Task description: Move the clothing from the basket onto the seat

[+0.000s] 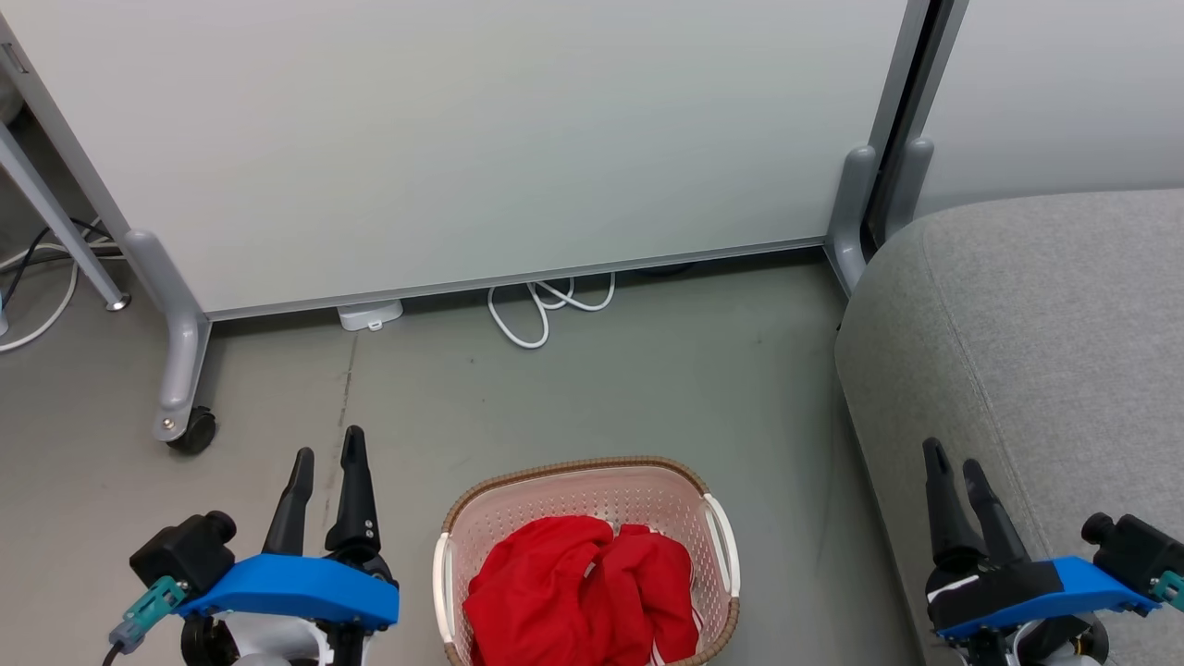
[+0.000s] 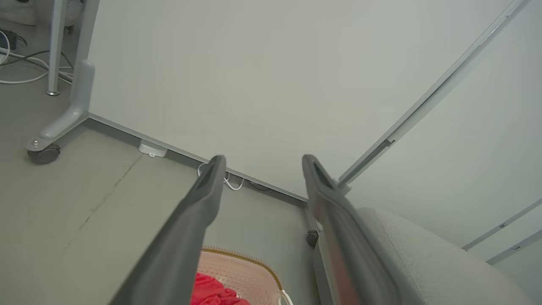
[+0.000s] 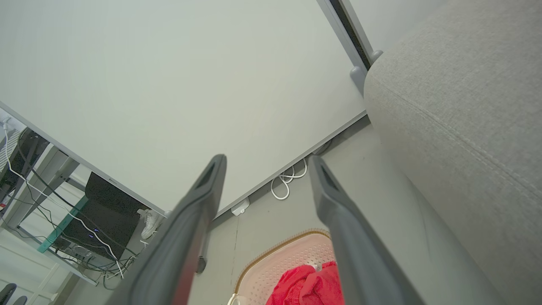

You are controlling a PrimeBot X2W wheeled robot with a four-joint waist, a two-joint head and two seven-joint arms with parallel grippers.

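In the head view, the basket [image 1: 573,465] stands on the grey floor [image 1: 555,388] between the 2 arms, just left of the seat [image 1: 1036,324], and the clothing [image 1: 573,592] lies bunched inside it as 1 red heap, with a bit of white stripe showing at its lower edge. The left gripper [image 1: 328,444] hangs over bare floor to the basket's left, and the right gripper [image 1: 953,455] sits over the front edge of the seat; neither touches fabric or basket. The left wrist view looks along that arm's 2 fingers, spread with a clear gap and nothing between them, toward a pale partition panel [image 2: 271,84], with the basket rim and a patch of red at the bottom edge. The right wrist view has its own fingers parted and empty as well, the basket and red cloth low between them, and the seat rising at the right with no garment on the part visible. I judge the task not yet begun: every visible garment remains in the basket, so all lifting and placing is left.
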